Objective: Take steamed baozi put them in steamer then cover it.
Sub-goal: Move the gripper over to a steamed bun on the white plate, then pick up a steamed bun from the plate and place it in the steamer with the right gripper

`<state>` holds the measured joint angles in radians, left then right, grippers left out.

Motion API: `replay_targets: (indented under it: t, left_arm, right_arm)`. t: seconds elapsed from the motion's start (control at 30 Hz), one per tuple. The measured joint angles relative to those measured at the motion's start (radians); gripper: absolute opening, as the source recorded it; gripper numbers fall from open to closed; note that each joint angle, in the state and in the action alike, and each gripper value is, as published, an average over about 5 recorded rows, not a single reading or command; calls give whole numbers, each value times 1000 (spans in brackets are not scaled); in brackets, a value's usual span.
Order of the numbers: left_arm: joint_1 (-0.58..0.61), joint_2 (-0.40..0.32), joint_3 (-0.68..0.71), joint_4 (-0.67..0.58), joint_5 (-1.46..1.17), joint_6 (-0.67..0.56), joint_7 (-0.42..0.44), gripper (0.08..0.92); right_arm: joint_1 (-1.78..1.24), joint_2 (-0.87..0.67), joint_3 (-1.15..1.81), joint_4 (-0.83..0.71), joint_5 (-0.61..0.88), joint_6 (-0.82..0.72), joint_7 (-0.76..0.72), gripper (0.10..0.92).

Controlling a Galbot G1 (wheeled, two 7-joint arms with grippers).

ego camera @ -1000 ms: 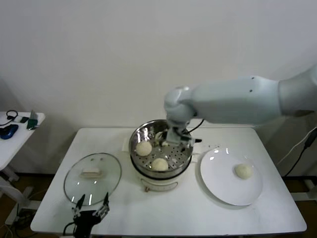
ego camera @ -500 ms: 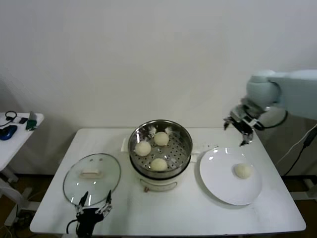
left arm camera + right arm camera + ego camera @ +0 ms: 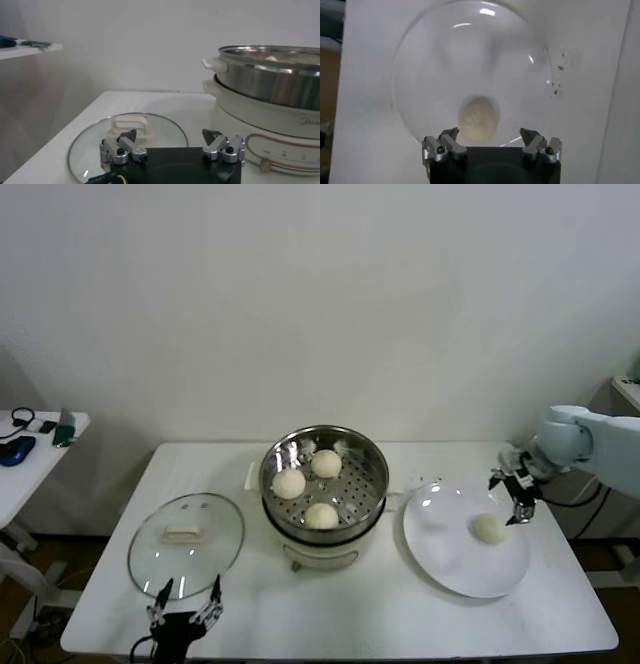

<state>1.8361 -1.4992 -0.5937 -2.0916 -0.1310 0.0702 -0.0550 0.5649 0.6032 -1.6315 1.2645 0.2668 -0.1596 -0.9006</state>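
Observation:
Three cream-white baozi (image 3: 325,463) lie in the steel steamer (image 3: 372,459) on its cream cooker base at the table's middle. A fourth baozi (image 3: 489,528) lies on the white plate (image 3: 450,559) at the right; it also shows in the right wrist view (image 3: 478,118). My right gripper (image 3: 513,497) is open and empty, just above and behind that baozi at the plate's far right edge. The glass cover (image 3: 186,542) with its cream handle lies flat on the table at the left. My left gripper (image 3: 185,607) is open and parked at the table's front edge, just before the cover (image 3: 130,142).
A small side table (image 3: 35,446) with dark items stands at the far left. The steamer's side (image 3: 270,80) and cooker base show in the left wrist view. Bare tabletop lies in front of the steamer and plate.
My right arm has left the steamer, swung right and come down to the plate's far edge over the last baozi. A third baozi now lies in the steamer. The left arm stayed put.

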Motion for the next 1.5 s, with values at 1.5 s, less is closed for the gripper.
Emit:
replay_targets:
  t: [1.5]
  left_arm:
    - [-1, -3, 5, 1, 10, 9, -6, 823]
  right_arm:
    - [-53, 71, 102, -79, 82, -25, -5, 704]
